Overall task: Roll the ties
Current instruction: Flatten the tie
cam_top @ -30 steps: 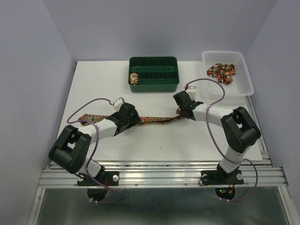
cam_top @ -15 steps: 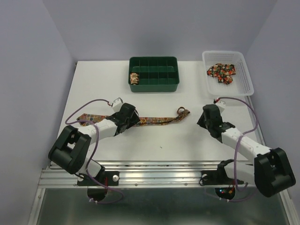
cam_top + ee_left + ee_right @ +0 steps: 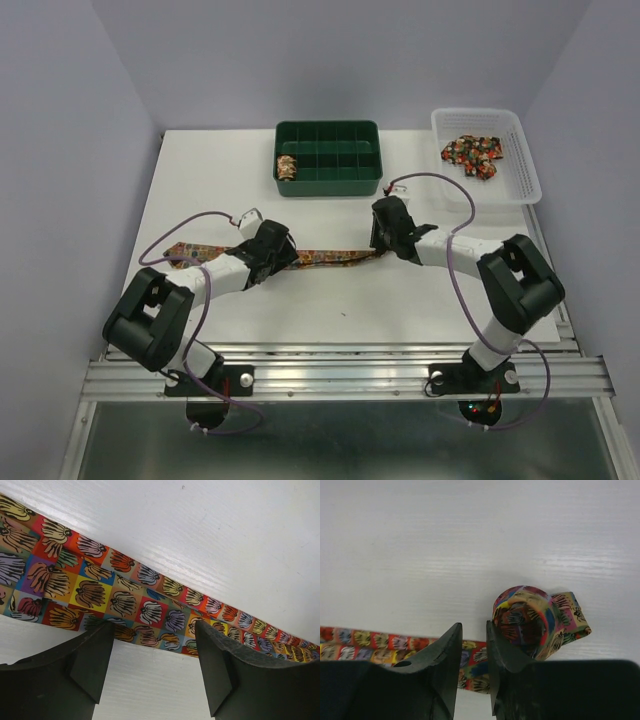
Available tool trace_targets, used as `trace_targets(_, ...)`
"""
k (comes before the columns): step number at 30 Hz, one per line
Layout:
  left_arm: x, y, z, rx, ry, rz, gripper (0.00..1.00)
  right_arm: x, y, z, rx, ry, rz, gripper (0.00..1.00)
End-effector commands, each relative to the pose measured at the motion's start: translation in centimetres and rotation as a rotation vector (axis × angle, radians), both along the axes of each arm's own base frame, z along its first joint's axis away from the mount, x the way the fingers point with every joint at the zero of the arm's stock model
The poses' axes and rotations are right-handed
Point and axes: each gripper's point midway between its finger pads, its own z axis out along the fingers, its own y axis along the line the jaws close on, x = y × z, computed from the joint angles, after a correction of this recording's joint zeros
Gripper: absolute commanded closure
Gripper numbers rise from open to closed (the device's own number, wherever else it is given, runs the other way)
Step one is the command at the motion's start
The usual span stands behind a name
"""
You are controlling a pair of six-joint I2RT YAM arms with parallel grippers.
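Patchwork tie (image 3: pixel 125 605) flat, diagonal across white table (image 3: pixel 225 530); jaws spread wide, tips over its near edge.

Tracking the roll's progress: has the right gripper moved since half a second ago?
Yes. The right gripper swung left, from in front of the white basket to the rolled end of the tie, nearer the green tray.

- Top view: the mid-stretch of the long flat patchwork-print fabric necktie (image 3: pixel 335 258) is hidden under the left gripper (image 3: pixel 272 248). Its right end is hidden behind the right gripper (image 3: pixel 388 228).
- Left wrist: the strip runs off both side edges.
- Right wrist: the strip is cut at the left edge and passes behind the gripper. Can't tell if it's pinched.
- The small patchwork fabric roll (image 3: pixel 287 167) in the dark green compartment tray (image 3: pixel 330 186) is too small to read.
- The crumpled patchwork fabric heap (image 3: pixel 474 155) in the white plastic basket (image 3: pixel 526 172) can't be counted.
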Motion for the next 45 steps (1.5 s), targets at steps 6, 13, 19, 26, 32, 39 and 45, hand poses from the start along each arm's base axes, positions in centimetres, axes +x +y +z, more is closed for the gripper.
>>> trace_targets(6, -1.9, 2.0, -1.5, 0.101, 0.078, 0.017, 0.22, -0.3, -9.4, -3.2, -0.125, 0.051, -0.449, 0.58)
trace_targets(13, -1.9, 2.8, -1.1, 0.128, 0.075, 0.049, 0.22, -4.4, -17.6, -3.8, 0.012, 0.047, -0.715, 0.28)
trace_targets(19, -1.9, 2.6, -0.4, 0.109, 0.057, 0.039, 0.22, -5.9, -18.0, -0.8, 0.122, -0.042, -0.728, 0.0)
trace_targets(26, -1.3, 0.7, 2.7, 0.058, -0.029, -0.049, 0.22, -5.9, -12.1, 5.4, 0.269, -0.174, -0.272, 0.0)
trace_targets(32, -1.4, 2.4, 7.9, 0.042, -0.178, 0.011, 0.21, -6.8, -5.2, 6.6, 0.435, -0.115, 0.054, 0.0)
trace_targets(39, -1.1, 11.6, 8.3, 0.136, -0.193, 0.334, 0.13, -4.9, -0.7, 2.7, 0.42, 0.011, 0.028, 0.0)
trace_targets(45, 0.2, 16.8, 6.0, 0.136, -0.171, 0.46, 0.13, -4.1, -1.8, -0.8, 0.421, 0.078, -0.142, 0.0)
